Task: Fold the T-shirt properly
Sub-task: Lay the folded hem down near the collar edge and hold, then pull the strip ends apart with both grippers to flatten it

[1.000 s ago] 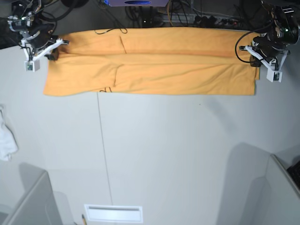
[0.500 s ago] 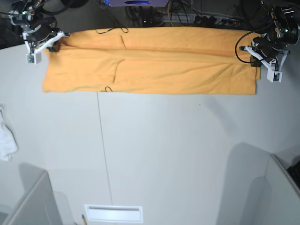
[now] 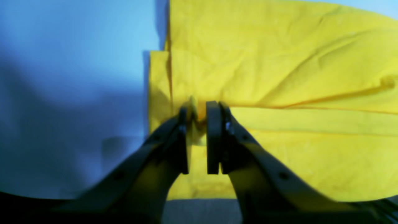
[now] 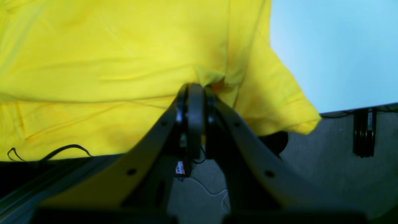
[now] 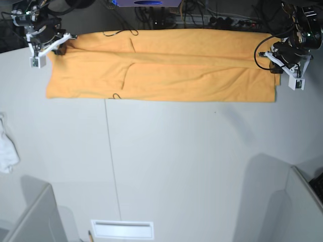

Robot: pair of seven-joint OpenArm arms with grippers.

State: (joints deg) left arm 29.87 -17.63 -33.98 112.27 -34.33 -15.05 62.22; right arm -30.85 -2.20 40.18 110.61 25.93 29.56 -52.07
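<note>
The light-orange T-shirt [image 5: 166, 68] lies folded into a long band across the far edge of the table. My right gripper [image 5: 60, 49] is at the band's left end in the base view. The right wrist view shows this gripper [image 4: 195, 88] shut on a bunched fold of the T-shirt [image 4: 124, 56], near the table's back edge. My left gripper [image 5: 274, 65] is at the band's right end. In the left wrist view, this gripper [image 3: 197, 107] has its jaws slightly apart. A small ridge of the T-shirt [image 3: 279, 62] leans on one pad.
A small white cloth [image 5: 6, 148] lies at the table's left edge. Cables [image 5: 166, 15] run behind the far edge, and a thin black loop [image 4: 49, 152] lies by the shirt's hem. Grey panels [image 5: 30, 217] [image 5: 303, 212] stand at the front corners. A white slot [image 5: 122, 229] is at the front.
My right gripper has drawn the shirt's left corner toward the far edge. The left gripper's jaws have parted a little and it has shifted slightly toward the front.
</note>
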